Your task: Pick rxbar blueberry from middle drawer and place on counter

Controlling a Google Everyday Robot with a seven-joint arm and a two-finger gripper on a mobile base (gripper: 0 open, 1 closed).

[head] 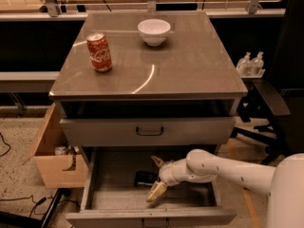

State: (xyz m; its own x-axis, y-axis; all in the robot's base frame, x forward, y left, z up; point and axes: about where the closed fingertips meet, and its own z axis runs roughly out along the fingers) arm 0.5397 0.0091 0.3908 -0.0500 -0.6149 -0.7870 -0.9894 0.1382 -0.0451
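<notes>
Lower left of frame: cardboard box (51,161) on the floor beside the cabinet, no part in the work.

Upper left of centre: red soda can (99,52) upright on the counter (194,68), with a white bowl (154,31) further back and well apart from it. Broad bare stretch toward the right of the counter, judged ample for setting the bar down.

Centre: upper handled drawer (149,130) shut. Below it, middle drawer (114,194) pulled fully out, presumably to give reach from above.

Lower centre: rxbar blueberry (143,178) lying flat on the drawer floor, toward the back, not yet lifted. Gripper (156,177) down inside the drawer at the bar's right end, fingers (155,192) spread apart – one tip behind the bar, one in front – apparently to straddle its narrow width before closing. Contact with the wrapper not determinable.

Lower right: white arm (223,167) entering from the right edge, angled low under the shut drawer's front to clear it.

Right of centre: two small bottles (251,63) beside the cabinet, uninvolved.

Judgement: grasp stage; closing, lift and transfer to the counter outstanding.
</notes>
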